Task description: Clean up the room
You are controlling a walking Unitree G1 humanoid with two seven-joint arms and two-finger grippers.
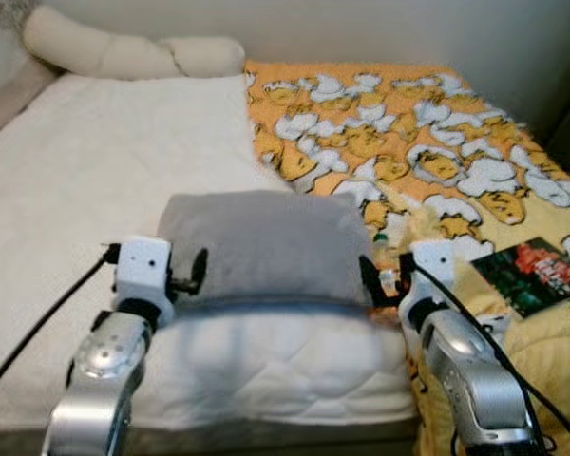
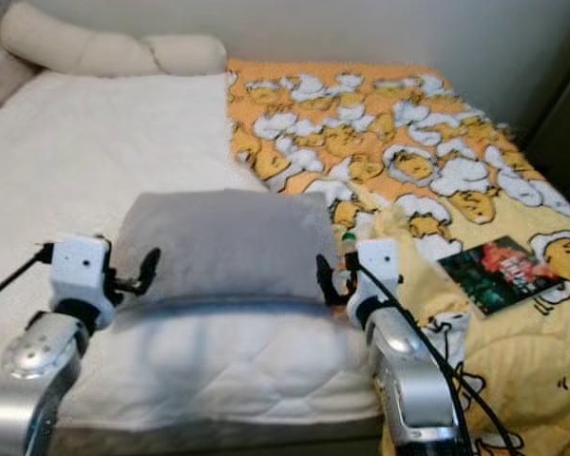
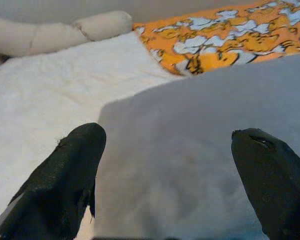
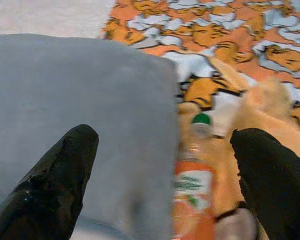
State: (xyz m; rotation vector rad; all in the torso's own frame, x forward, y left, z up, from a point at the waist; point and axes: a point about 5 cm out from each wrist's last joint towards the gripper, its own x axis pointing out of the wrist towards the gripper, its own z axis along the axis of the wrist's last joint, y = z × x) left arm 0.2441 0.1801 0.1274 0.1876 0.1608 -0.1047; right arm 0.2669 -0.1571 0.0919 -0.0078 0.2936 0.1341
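A pillow (image 1: pixel 261 245) lies on the bed (image 1: pixel 95 180) near its front edge. To its right is a blanket (image 1: pixel 408 123) — a bottle (image 4: pixel 194 182) just beside the pillow, a book (image 1: pixel 530 274) farther right. A long cushion (image 1: pixel 123 52) lies far behind.

Bedroom (bed (image 1: pixel 95 190) w/ blanket (image 1: pixel 408 133))

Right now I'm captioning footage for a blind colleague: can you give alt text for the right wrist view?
An orange drink bottle with a green cap lies between the right gripper's open jaws, beside a grey pillow on an orange patterned blanket.
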